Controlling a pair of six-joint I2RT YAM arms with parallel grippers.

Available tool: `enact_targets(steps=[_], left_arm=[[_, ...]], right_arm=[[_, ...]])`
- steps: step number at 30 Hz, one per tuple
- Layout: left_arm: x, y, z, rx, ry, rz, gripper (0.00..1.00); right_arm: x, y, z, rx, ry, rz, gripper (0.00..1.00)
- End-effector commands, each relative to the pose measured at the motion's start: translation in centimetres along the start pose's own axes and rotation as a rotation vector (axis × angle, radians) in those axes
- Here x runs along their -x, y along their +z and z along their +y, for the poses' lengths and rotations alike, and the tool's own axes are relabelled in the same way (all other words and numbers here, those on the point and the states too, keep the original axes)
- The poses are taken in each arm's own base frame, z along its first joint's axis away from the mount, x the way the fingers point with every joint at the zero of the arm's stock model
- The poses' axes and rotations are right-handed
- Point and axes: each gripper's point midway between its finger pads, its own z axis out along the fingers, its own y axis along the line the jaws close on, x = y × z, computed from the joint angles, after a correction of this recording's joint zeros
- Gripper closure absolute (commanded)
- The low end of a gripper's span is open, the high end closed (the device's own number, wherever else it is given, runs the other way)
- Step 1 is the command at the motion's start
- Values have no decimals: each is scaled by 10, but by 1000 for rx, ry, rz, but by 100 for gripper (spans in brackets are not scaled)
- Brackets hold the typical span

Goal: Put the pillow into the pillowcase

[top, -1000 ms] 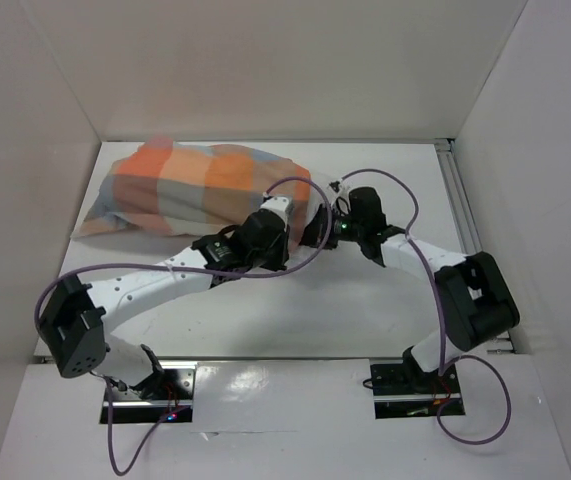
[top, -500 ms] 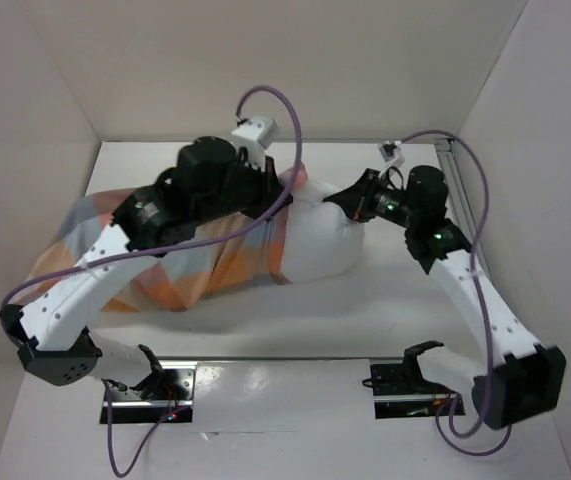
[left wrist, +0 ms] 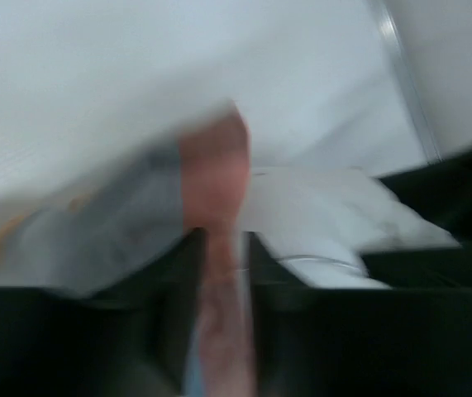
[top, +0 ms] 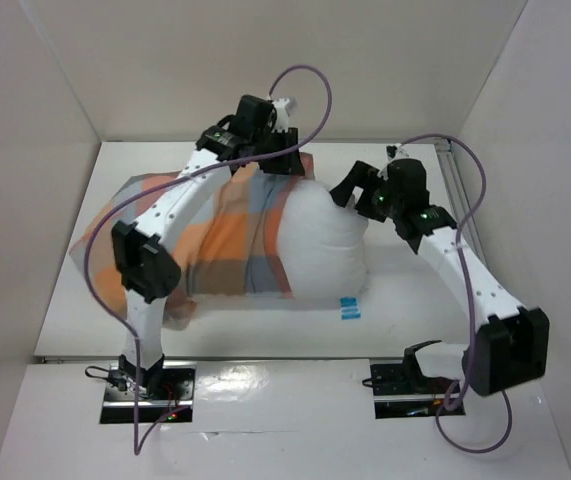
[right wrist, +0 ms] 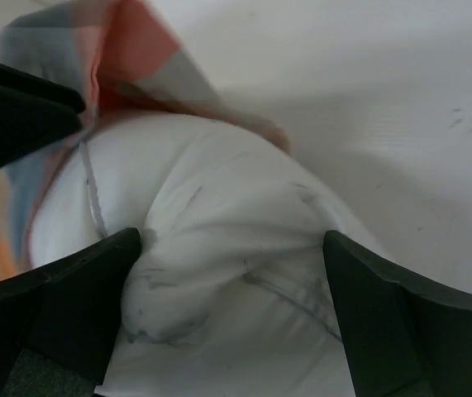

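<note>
A second earlier the pillowcase [top: 215,235] covered most of the pillow [top: 320,250] in a bundle at the far left of the table [top: 405,300]. By now it had slid nearer and spread flatter, and more of the pillow's white right end and its blue label [top: 348,308] had come out of the opening. Both arms had risen from their low, folded pose. The left gripper [top: 283,160] had travelled to the far edge of the cloth, and a blurred strip of cloth lay between its fingers [left wrist: 178,273]. The right gripper [top: 350,190] had swung right and back, and its jaws had spread wide over the pillow's far corner.
</note>
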Motion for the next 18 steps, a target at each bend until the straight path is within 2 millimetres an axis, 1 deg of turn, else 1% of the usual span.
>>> enact_targets(steps=[1,2,3,4,5,6,7,8,9,10,11,12,13,14,15,16,17,18], left_arm=[[55,2,9,-57,-4,-151,49],[61,-2,11,-55,-13,-167,40],[67,-14,5,-63,-5,-188,31],[76,-24,11,-30,-6,-228,26],[76,-31,15,0,8,-241,26],[89,-57,11,32,27,-310,28],[86,-62,16,64,30,-312,32],[89,-72,9,72,47,-339,34],[78,-80,12,126,59,-324,35],[70,-80,16,159,54,-306,36],[54,-75,24,200,57,-265,38],[43,-76,31,249,53,-238,38],[35,-74,31,263,56,-224,38],[26,-77,19,253,81,-216,38],[8,-70,23,280,86,-170,36],[0,-70,17,279,87,-160,36],[-13,-67,3,275,113,-139,36],[-24,-63,3,304,117,-118,34]], right_arm=[[38,15,-7,-105,-51,-113,0],[52,14,-12,-147,-94,-135,0],[79,8,-10,-202,-116,-206,0],[81,6,-19,-253,-130,-202,0],[89,1,-25,-293,-141,-224,0],[96,-6,-35,-358,-164,-257,0],[101,-15,-42,-396,-159,-282,0],[104,-20,-49,-427,-155,-300,0],[102,-28,-64,-478,-154,-305,0],[100,-32,-72,-506,-150,-305,0],[96,-33,-81,-537,-145,-296,0],[97,-38,-89,-555,-136,-304,0],[89,-38,-101,-582,-129,-277,0],[84,-38,-101,-562,-125,-260,0],[72,-31,-96,-495,-117,-206,0],[60,-26,-93,-450,-114,-169,0],[50,-21,-88,-397,-112,-135,0],[39,-17,-86,-357,-102,-91,0]])
